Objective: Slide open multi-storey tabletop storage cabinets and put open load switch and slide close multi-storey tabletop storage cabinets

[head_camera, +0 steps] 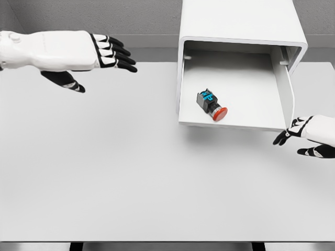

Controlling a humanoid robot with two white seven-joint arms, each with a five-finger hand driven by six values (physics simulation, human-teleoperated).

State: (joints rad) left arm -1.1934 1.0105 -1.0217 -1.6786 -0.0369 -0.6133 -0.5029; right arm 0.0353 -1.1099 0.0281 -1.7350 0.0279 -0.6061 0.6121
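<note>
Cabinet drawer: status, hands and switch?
Drawer open, load switch inside. Left hand open, clear. Right hand open at drawer's front corner. Nothing blocking.

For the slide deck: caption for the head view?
Switch lies in the open drawer; right robot hand at its front corner.

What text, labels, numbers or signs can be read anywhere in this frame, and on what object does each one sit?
Nothing legible in this frame.
Switch lying in the open drawer: a blue patch on its dark body, possibly a label, too small and blurred to read.
Cabinet, table, left hand and right hand: no markings visible.
</note>
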